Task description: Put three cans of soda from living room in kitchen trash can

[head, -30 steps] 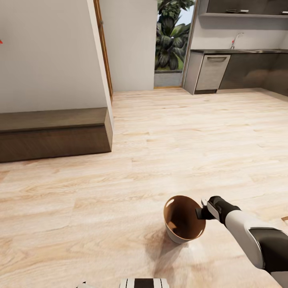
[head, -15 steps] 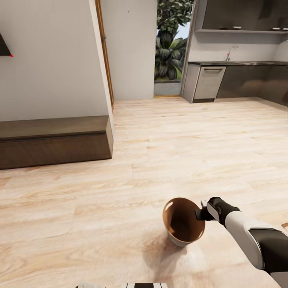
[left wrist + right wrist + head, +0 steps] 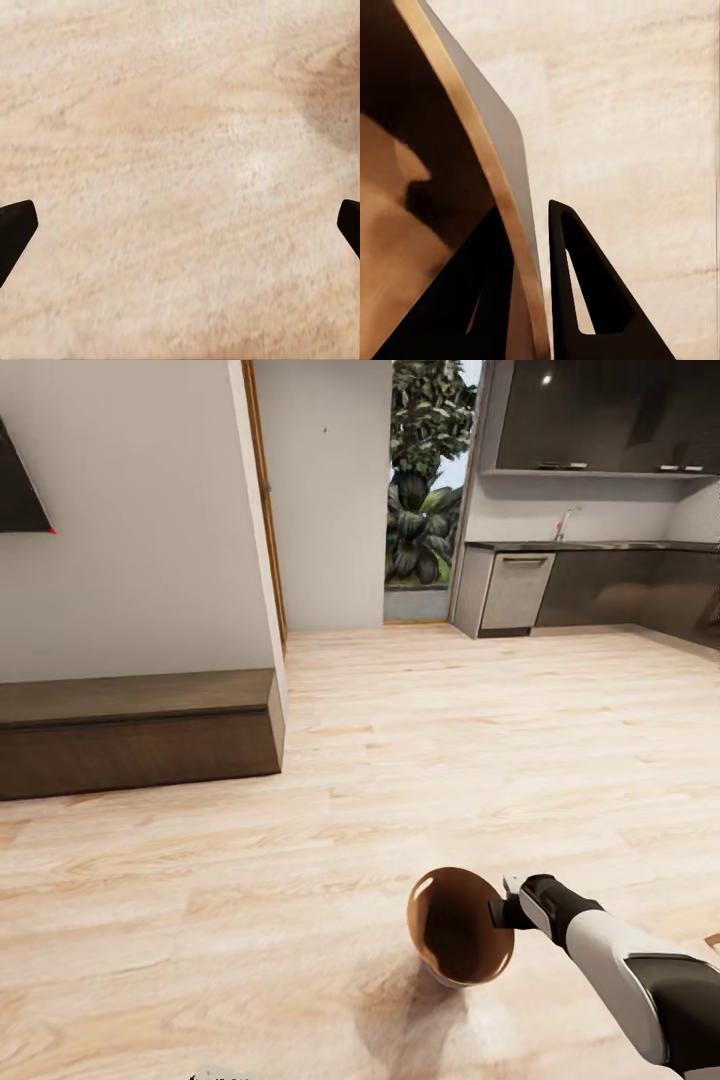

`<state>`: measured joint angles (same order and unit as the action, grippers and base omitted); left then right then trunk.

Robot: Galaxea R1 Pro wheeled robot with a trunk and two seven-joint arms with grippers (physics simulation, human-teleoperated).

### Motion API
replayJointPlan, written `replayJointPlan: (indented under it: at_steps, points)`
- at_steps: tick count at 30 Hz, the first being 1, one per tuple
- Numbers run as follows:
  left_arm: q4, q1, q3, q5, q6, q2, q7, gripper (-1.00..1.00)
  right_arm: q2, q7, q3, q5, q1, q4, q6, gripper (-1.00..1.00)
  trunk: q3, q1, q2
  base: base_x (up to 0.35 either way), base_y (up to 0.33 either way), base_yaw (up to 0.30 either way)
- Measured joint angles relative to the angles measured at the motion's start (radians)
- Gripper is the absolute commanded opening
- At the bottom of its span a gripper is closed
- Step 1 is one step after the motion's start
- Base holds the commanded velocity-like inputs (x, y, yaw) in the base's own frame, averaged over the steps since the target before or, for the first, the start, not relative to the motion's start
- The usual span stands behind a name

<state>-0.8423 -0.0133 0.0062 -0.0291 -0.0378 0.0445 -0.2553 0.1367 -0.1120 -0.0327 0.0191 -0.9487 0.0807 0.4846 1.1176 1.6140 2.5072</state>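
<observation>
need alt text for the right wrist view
The right gripper pinches the rim of the trash can, one black finger inside the coppery brown interior, the other against the pale outer wall. Pale wood floor lies beyond.

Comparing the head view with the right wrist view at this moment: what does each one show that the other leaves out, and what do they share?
Head view alone: the kitchen across the pale floor, a dark low bench by the wall, and the right arm reaching out. Right wrist view alone: one finger inside the tash can wall, the other outside, pinching the rim. Shared: the right tool clamped on that coppery-lined bin, with wood floor beneath.
</observation>
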Motion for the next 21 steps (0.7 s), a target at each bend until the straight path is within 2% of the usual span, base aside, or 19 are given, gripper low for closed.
replayJointPlan:
  at_steps: [4, 6, 8, 11, 15, 18, 21]
  points:
    - [0.0, -0.008, 0.001, 0.0, 0.008, 0.003, -0.002, 1.0, 0.0, -0.001, 0.004, -0.002, 0.013, 0.0, -0.023, -1.0, -0.015, -0.002, -0.001, 0.0, 0.0, 0.0]
    - [0.001, -0.013, 0.001, 0.0, 0.014, 0.004, -0.004, 1.0, 0.003, -0.001, 0.003, 0.001, 0.031, 0.003, -0.081, -1.0, -0.023, -0.003, -0.001, 0.0, 0.0, 0.0]
    - [0.001, -0.014, 0.001, 0.001, 0.021, 0.004, -0.004, 1.0, 0.005, -0.003, 0.003, -0.002, 0.038, 0.002, -0.105, -1.0, -0.031, -0.004, -0.002, 0.0, 0.0, 0.0]
    - [0.002, -0.015, 0.001, 0.001, 0.025, 0.005, -0.004, 1.0, 0.006, -0.007, 0.003, -0.003, 0.043, 0.003, -0.115, -1.0, -0.043, -0.005, -0.003, 0.0, 0.0, 0.0]
    - [0.002, -0.016, 0.002, 0.001, 0.026, 0.005, -0.004, 1.0, 0.01, -0.047, -0.003, -0.002, 0.06, 0.009, -0.133, -1.0, -0.058, -0.007, -0.003, 0.0, 0.0, 0.0]
    - [0.006, -0.028, 0.003, 0.002, 0.029, 0.006, -0.006, 1.0, 0.015, -0.109, 0.003, -0.007, 0.09, 0.014, -0.208, -1.0, -0.07, -0.008, -0.004, 0.0, 0.0, 0.0]
    - [0.032, -0.043, 0.004, 0.005, 0.032, 0.006, -0.007, 1.0, 0.016, -0.127, 0.001, -0.002, 0.115, 0.016, -0.252, -1.0, -0.081, -0.009, -0.005, 0.0, 0.0, 0.0]
